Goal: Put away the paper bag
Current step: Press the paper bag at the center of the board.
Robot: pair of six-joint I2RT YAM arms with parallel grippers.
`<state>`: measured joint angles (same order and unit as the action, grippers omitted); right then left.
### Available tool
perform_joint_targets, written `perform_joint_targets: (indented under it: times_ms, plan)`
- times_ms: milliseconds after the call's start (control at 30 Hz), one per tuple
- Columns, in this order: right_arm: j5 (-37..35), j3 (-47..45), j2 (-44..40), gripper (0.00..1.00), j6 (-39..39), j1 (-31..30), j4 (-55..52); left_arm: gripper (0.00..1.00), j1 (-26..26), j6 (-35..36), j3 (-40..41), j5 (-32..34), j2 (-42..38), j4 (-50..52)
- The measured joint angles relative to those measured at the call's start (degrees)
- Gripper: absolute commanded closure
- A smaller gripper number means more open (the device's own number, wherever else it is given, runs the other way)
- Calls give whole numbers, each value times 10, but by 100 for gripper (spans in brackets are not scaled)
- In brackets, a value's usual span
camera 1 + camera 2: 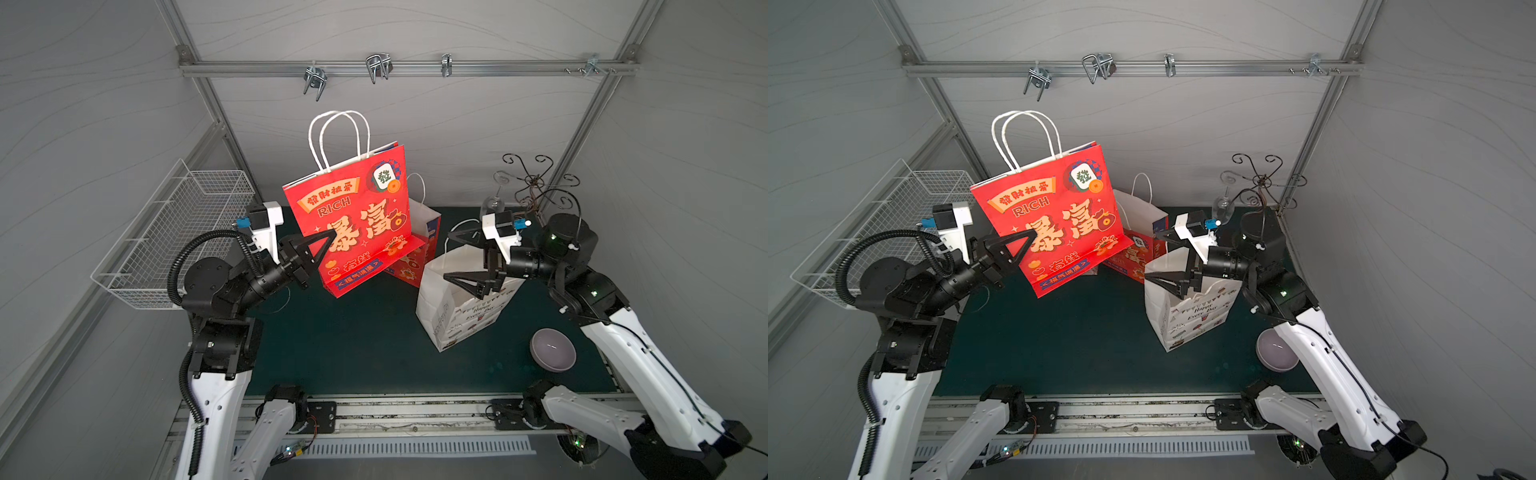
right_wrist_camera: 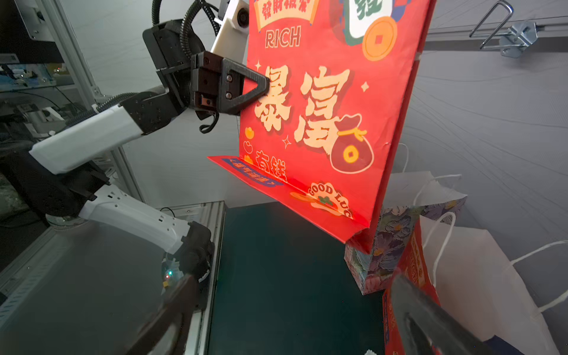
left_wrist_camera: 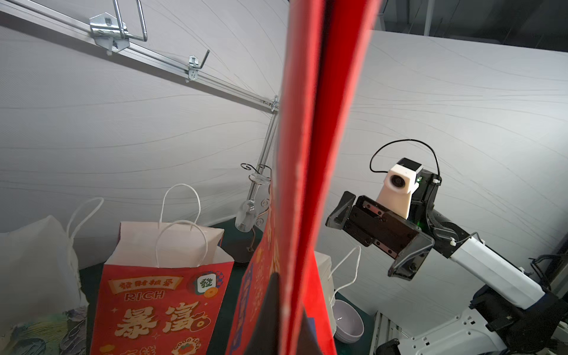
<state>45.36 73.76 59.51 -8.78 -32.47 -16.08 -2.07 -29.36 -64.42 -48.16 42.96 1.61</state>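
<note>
The red bag [image 1: 353,216], glossy printed paper folded flat as a board, hangs upright and slightly tilted in the air above the green mat [image 1: 353,340]. Its twisted white cord handles [image 1: 338,137] loop upward and its bottom flap is creased outward. The left gripper [image 1: 332,237] is clamped tight on the bag's side edge (black triangular fingers [image 1: 316,249] pinching the paper). The right gripper [image 1: 449,257] stands wide and empty over a crumpled white bag [image 1: 436,311]. A white wire basket [image 1: 178,232] sits by the left wall, and bent metal hooks [image 1: 378,66] line the rail [image 1: 498,66] behind.
</note>
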Motion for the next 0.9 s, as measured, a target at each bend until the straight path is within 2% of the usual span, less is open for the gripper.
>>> perform_joint_targets:
  times_ms: [167,333,667,800,900]
  plan:
    - [-8,10,59,1,-59,-47,-26,100,-2,-79,12,-20,3,-68]
    - [-11,24,103,1,-78,-67,-40,100,-10,-124,13,-53,7,-122]
    - [-96,34,78,1,-87,-65,-18,100,-23,-153,13,-89,16,-153]
    - [-104,34,76,1,-93,-64,-14,100,-30,-159,13,-104,21,-156]
    - [-75,38,76,1,-93,-64,-13,100,-32,-159,13,-113,22,-155]
